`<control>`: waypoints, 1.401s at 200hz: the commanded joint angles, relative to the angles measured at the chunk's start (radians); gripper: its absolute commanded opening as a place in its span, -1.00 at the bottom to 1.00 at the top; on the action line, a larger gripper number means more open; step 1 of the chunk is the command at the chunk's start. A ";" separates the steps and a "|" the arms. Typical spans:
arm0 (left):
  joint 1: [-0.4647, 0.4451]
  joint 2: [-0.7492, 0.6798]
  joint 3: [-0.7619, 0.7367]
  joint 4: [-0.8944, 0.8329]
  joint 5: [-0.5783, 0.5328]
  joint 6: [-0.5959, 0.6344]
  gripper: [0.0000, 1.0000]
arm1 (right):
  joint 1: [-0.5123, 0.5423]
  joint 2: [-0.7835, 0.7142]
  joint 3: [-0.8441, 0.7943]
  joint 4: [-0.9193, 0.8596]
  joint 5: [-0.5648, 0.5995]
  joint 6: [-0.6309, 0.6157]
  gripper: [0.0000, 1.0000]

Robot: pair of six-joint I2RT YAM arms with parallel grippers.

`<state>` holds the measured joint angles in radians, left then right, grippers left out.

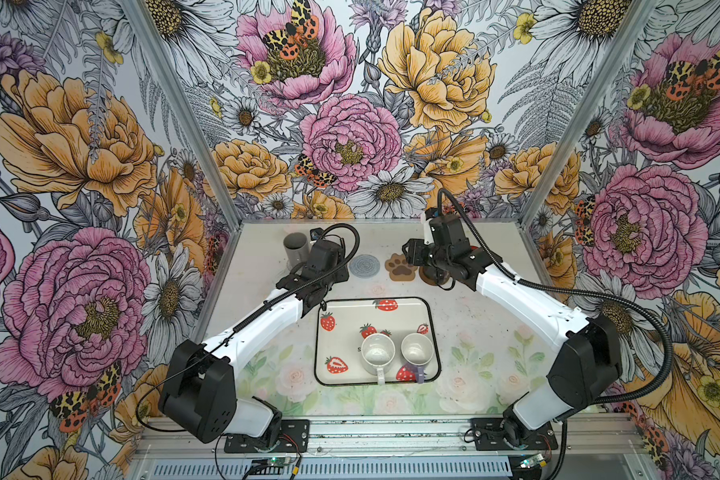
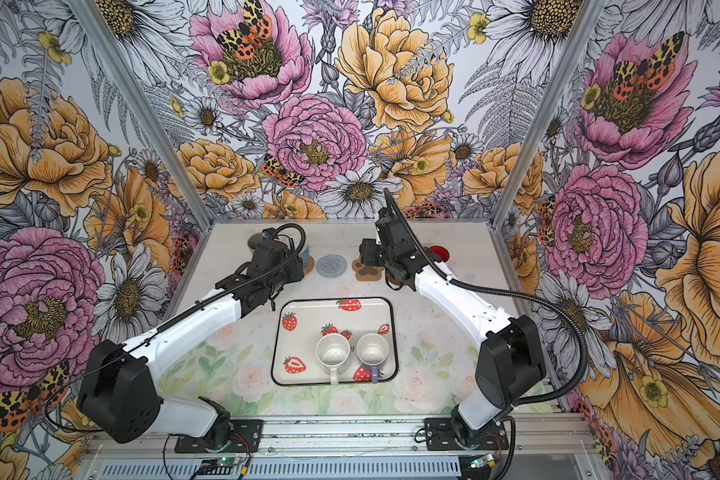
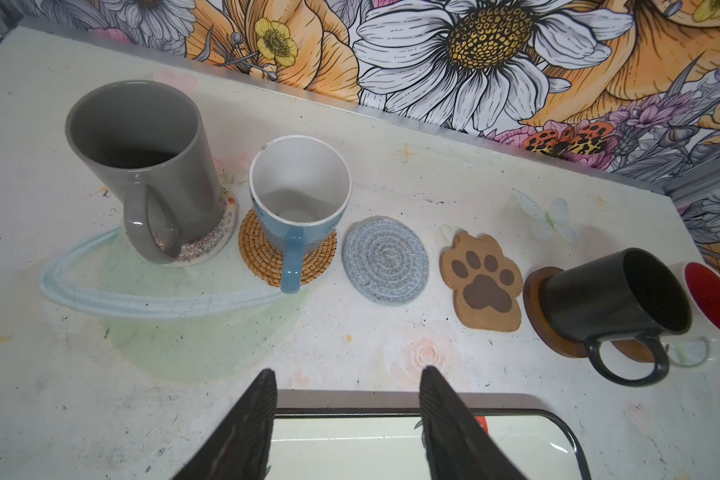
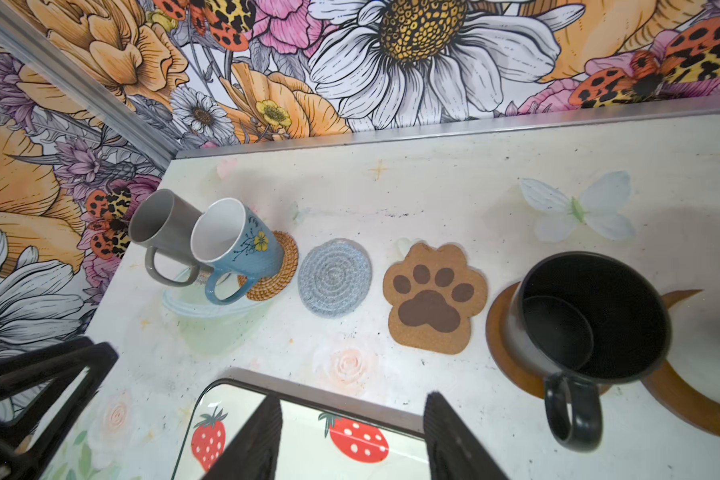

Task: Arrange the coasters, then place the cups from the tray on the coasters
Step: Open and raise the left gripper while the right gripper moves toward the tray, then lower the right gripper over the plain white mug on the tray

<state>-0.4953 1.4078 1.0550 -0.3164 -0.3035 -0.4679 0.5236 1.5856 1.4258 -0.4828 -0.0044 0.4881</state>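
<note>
Six coasters lie in a row along the back of the table. A grey cup [image 3: 142, 166] stands on the patterned coaster [image 3: 208, 249], a light blue cup [image 3: 300, 199] on the rattan coaster [image 3: 258, 245]. The grey woven coaster [image 3: 385, 262] and paw coaster [image 3: 481, 280] are bare. A black cup [image 3: 611, 295] sits on a brown disc [image 3: 535, 291]; beside it stands a white cup with a red inside [image 3: 713, 297]. On the tray [image 1: 337, 340] stand a white cup [image 1: 377, 353] and a lilac cup [image 1: 417, 349]. My left gripper [image 3: 348, 371] and right gripper [image 4: 354, 395] hang open and empty over the tray's far rim.
The flowered back wall [image 1: 350, 145] rises just behind the coaster row. In the right wrist view, the left arm [image 4: 38, 395] shows close beside my right gripper. A second brown disc [image 4: 682, 399] lies under the white cup with the red inside.
</note>
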 commanded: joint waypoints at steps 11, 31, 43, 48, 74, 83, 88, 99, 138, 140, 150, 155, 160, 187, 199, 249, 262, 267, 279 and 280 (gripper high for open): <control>-0.002 -0.051 -0.035 0.054 -0.028 0.030 0.14 | 0.046 -0.052 0.072 -0.181 0.033 -0.069 0.11; 0.011 -0.082 -0.064 0.071 -0.037 0.041 0.14 | 0.063 -0.089 0.043 -0.246 0.061 -0.064 0.10; 0.020 -0.102 -0.085 0.083 -0.034 0.043 0.14 | 0.075 -0.117 0.018 -0.280 0.078 -0.054 0.09; 0.025 -0.109 -0.093 0.091 -0.031 0.043 0.14 | 0.079 -0.128 0.008 -0.294 0.084 -0.049 0.09; 0.047 -0.144 -0.129 0.118 -0.008 0.038 0.14 | 0.101 -0.176 -0.044 -0.359 0.102 -0.017 0.08; 0.052 -0.153 -0.138 0.125 -0.002 0.038 0.14 | 0.110 -0.188 -0.061 -0.381 0.106 -0.006 0.07; 0.055 -0.158 -0.141 0.128 0.000 0.038 0.14 | 0.114 -0.193 -0.069 -0.394 0.108 -0.001 0.07; 0.053 -0.167 -0.147 0.133 0.004 0.038 0.14 | 0.125 -0.204 -0.087 -0.416 0.110 0.014 0.06; 0.057 -0.189 -0.167 0.153 0.006 0.036 0.15 | 0.197 -0.220 -0.119 -0.497 0.100 0.049 0.07; 0.057 -0.191 -0.168 0.154 0.007 0.037 0.15 | 0.202 -0.220 -0.119 -0.503 0.102 0.051 0.06; 0.059 -0.195 -0.173 0.158 0.007 0.035 0.16 | 0.223 -0.217 -0.119 -0.535 0.116 0.061 0.07; 0.058 -0.197 -0.174 0.160 0.007 0.034 0.16 | 0.232 -0.216 -0.121 -0.549 0.123 0.066 0.07; 0.059 -0.200 -0.176 0.161 0.007 0.034 0.16 | 0.241 -0.216 -0.125 -0.562 0.132 0.072 0.08; 0.061 -0.210 -0.183 0.168 0.009 0.034 0.17 | 0.307 -0.230 -0.168 -0.595 0.149 0.121 0.09; 0.062 -0.213 -0.185 0.168 0.010 0.035 0.18 | 0.331 -0.242 -0.193 -0.597 0.149 0.147 0.10; 0.067 -0.220 -0.194 0.169 0.020 0.035 0.18 | 0.371 -0.285 -0.261 -0.604 0.125 0.229 0.11; 0.070 -0.223 -0.197 0.169 0.021 0.035 0.18 | 0.378 -0.288 -0.254 -0.621 0.113 0.228 0.12; 0.070 -0.225 -0.197 0.169 0.021 0.035 0.18 | 0.380 -0.289 -0.250 -0.631 0.114 0.230 0.12; 0.072 -0.227 -0.199 0.170 0.023 0.035 0.19 | 0.389 -0.288 -0.240 -0.646 0.107 0.231 0.12; 0.072 -0.227 -0.199 0.170 0.024 0.035 0.19 | 0.390 -0.288 -0.239 -0.649 0.107 0.232 0.11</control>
<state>-0.4332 1.2072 0.8692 -0.1745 -0.2989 -0.4454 0.8974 1.3224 1.1671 -1.0950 0.1139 0.6895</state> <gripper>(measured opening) 0.591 0.559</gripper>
